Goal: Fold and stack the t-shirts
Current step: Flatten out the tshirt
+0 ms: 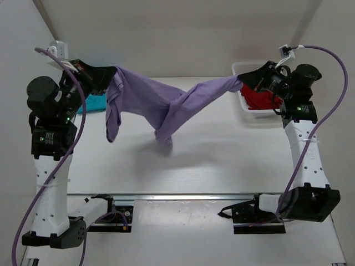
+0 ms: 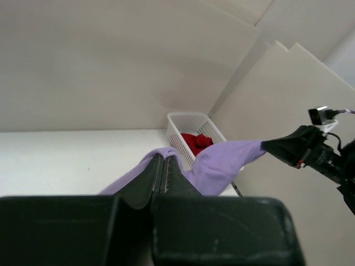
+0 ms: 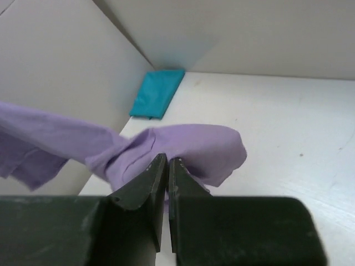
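The lavender t-shirt (image 1: 166, 105) is soft matt cloth, thin enough to drape and crease in loose folds. The teal t-shirt (image 3: 158, 93) looks like the same kind of matt fabric, lying flat and smooth. The red t-shirt (image 1: 258, 100) is matt cloth too, all crumpled. The basket (image 2: 188, 114) is white plastic mesh with a slight sheen. The table (image 1: 222, 160) is a smooth white surface, faintly glossy. The fingers (image 3: 141, 188) of the right gripper (image 3: 167, 162) are dark matt plastic, a bit scuffed. The arm links (image 1: 51, 194) are smooth white plastic, and the cables (image 1: 319, 47) have a matt purple jacket.
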Controlling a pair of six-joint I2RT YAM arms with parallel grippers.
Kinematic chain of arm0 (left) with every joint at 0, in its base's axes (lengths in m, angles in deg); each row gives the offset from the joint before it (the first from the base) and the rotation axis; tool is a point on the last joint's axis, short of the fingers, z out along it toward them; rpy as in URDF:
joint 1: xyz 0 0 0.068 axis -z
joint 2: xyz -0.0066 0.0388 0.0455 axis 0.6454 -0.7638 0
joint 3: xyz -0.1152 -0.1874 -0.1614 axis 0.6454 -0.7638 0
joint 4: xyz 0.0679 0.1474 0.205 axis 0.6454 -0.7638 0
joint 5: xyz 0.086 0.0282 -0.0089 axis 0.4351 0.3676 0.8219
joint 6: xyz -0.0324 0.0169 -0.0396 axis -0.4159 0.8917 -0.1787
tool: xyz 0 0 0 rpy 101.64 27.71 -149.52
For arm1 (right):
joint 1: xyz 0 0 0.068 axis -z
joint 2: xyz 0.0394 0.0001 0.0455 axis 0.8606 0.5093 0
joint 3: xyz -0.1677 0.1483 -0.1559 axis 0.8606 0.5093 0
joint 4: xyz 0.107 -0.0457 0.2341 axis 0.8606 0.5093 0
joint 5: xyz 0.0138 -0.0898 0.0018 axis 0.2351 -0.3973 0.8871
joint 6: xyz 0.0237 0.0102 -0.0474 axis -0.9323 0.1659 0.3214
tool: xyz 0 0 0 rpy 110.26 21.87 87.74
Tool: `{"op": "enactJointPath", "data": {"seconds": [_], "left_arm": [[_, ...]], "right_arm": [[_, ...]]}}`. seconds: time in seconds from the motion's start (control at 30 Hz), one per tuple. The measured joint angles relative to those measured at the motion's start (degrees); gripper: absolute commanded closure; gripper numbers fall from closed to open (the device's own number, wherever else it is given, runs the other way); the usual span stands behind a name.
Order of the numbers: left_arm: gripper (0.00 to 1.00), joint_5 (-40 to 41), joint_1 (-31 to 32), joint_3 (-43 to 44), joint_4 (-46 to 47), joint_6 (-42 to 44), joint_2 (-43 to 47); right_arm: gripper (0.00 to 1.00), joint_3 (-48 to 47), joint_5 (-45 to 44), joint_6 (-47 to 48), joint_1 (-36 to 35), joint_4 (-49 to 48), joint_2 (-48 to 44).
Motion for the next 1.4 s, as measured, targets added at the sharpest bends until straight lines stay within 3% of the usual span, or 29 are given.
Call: {"op": "enactJointPath", "data": {"seconds": [0.2,0.3,0.47,0.57,0.67,0.73,0.87,0.93,0.97,1.03,1.1,1.2,1.23,1.3,1.37,1.4], "left_arm": [[1.0,6.84,3.41,6.8,-4.96,4.17,3.32],[1.0,9.86,4.42,5.81,-5.03,5.62,5.84],[1.0,10.8,2.89,-3.91,-1.22,6.16,8.66],[1.0,9.07,-0.09,-14.4,2.95,5.03,7.3],[1.0,7.06,-2.67,-24.11,6.62,3.26,1.86],[1.0,6.86,-3.39,-27.76,8.66,2.21,-5.81],[0.97,8.07,-3.93,-26.36,11.52,0.42,-26.27],[0.82,8.46,-4.33,-21.44,10.47,-0.5,-36.0],[0.76,8.63,-4.61,-17.53,10.25,-1.07,-41.09],[0.45,9.01,-5.01,-11.78,10.25,-1.49,-47.3],[0.31,10.43,-5.07,-9.11,10.43,-1.79,-48.65],[0.29,12.22,-4.13,-10.25,12.33,-2.62,-43.98],[0.3,12.48,-3.69,-12.04,13.64,-2.84,-41.22],[0.45,12.74,-2.95,-18.51,16.74,-3.61,-33.73],[0.58,13.07,-2.12,-25.97,18.82,-4.9,-26.01],[0.62,13.2,-1.9,-29.97,20.11,-5.55,-22.58]], "right_arm": [[1.0,-17.05,-1.14,2.01,-2.56,10.78,1.03],[1.0,-27.54,1.2,1.09,-0.11,8.37,1.25],[1.0,-34.29,4.35,-0.02,0.63,2.1,6.19],[1.0,-38.86,4.9,0.52,-1.62,1.68,17.14],[1.0,-52.41,3.56,1.92,-3.39,6.54,35.95],[1.0,-62.14,0.63,1.46,-3.72,7.28,51.56],[0.97,-62.79,-2.69,-2.78,-3.3,10.29,70.79],[0.79,-63.14,-3.8,-4.35,-2.47,12.68,77.09],[0.75,-63.14,-4.42,-4.83,-2.03,14.34,79.12],[0.51,-64.5,-4.92,-5.25,-1.4,16.61,79.76],[0.47,-66.82,-6.75,-3.15,-1.01,18.18,77.66],[0.45,-67.95,-10.84,1.49,-1.05,22.01,71.12],[0.49,-67.98,-12.41,3.23,-1.4,23.5,68.43],[0.59,-68.28,-16.17,7.04,-3.13,26.6,63.04],[0.83,-68.7,-19.41,10.38,-6.27,29.29,58.75],[0.89,-69.09,-21.16,11.82,-8.61,30.77,56.78]]}}
